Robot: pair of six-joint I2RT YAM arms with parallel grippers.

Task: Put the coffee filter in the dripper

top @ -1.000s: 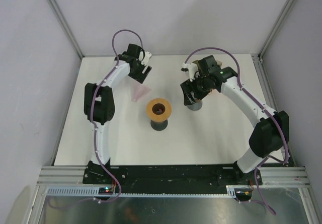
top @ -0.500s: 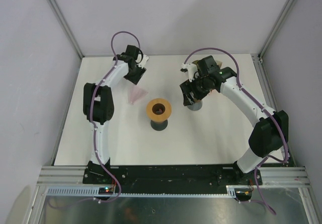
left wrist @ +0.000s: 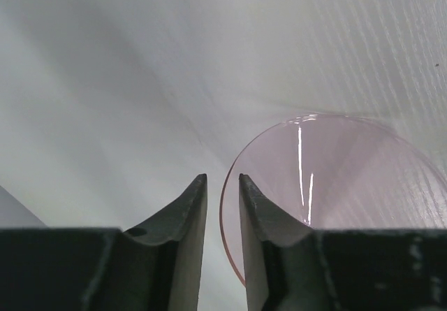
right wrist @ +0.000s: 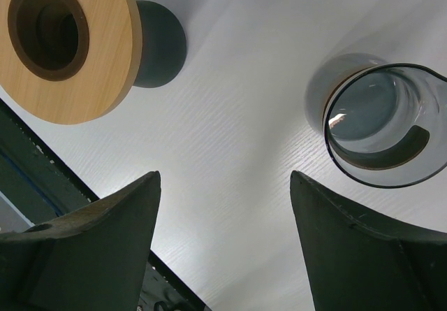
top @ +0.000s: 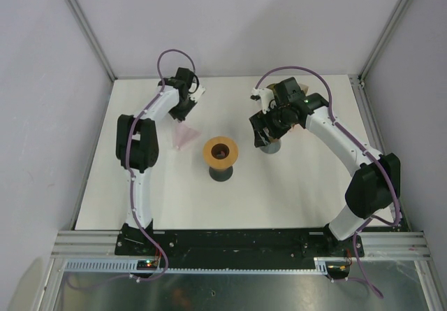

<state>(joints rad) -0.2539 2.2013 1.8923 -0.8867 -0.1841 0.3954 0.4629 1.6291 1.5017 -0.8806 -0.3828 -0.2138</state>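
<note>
The coffee filter (top: 184, 136), a translucent pink cone, lies on its side on the white table, left of the dripper; its round rim fills the lower right of the left wrist view (left wrist: 335, 178). My left gripper (top: 181, 114) (left wrist: 223, 177) is down at that rim. Its jaws are a narrow gap apart, with the rim's edge in the gap against the right finger. The dripper (top: 221, 152) (right wrist: 63, 38) is a wooden ring with a dark hole on a black stand at mid-table. My right gripper (top: 264, 133) (right wrist: 223, 175) hangs wide open and empty to its right.
A glass vessel on a grey base (right wrist: 387, 126) stands just right of the right gripper's fingers, mostly hidden under that arm from above (top: 269, 147). Frame posts and grey walls bound the table on the left, back and right.
The left gripper has come down onto the filter's rim and narrowed its jaws from wide to a slim gap. The filter has shifted slightly left and nearer. The right arm stays put.
</note>
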